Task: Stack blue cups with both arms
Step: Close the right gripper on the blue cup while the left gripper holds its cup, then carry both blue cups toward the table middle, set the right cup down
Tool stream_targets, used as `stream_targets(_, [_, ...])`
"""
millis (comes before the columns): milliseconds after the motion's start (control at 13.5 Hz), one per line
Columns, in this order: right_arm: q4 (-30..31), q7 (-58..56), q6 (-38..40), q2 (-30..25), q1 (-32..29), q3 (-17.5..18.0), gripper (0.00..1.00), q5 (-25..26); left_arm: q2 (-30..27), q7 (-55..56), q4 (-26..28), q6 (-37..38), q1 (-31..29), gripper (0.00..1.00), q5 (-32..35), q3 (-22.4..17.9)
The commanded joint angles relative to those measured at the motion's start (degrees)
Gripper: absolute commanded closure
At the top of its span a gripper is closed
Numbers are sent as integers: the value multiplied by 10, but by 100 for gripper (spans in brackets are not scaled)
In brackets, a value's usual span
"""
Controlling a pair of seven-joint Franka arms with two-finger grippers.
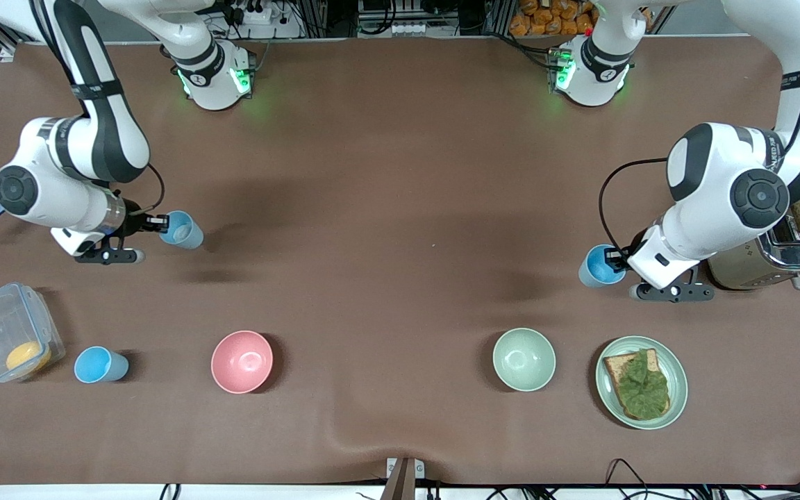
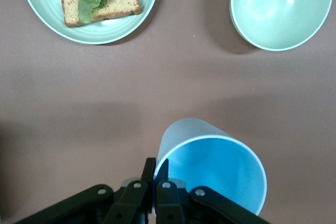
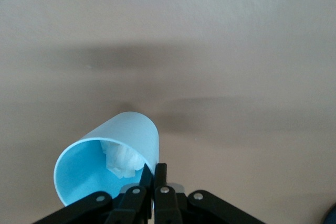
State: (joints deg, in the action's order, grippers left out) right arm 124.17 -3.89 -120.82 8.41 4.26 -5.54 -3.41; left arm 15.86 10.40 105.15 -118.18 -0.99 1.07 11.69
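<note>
Over the brown cloth-covered surface you have both white jointed arms holding cups aloft. Near the right arm's edge, the right end effector pinches the rim of a pale blue plastic cup. Near the left arm's edge, beside the toaster, the left end effector pinches a brighter sky-blue cup. A third small blue tumbler stands near the front edge.
</note>
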Motion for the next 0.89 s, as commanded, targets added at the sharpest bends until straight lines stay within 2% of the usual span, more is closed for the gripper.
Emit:
stream_targets(0, [-16,31,10,-5,50,-2,100,-17,1,22,-10,11,6,100,-8,0])
stream_targets(148, [-32,89,10,-3,103,-3,100,-30,1,23,-12,11,7,100,-8,0])
stream_targets(443, [-79,277,9,9,230,-3,100,-34,0,52,-12,11,19,100,-9,0])
stream_targets(665, [-96,344,-10,31,291,-3,100,-92,-1,52,-12,11,18,100,-9,0])
stream_targets(812, [-104,408,-43,56,334,-3,100,-93,-1,52,-13,11,19,100,-9,0])
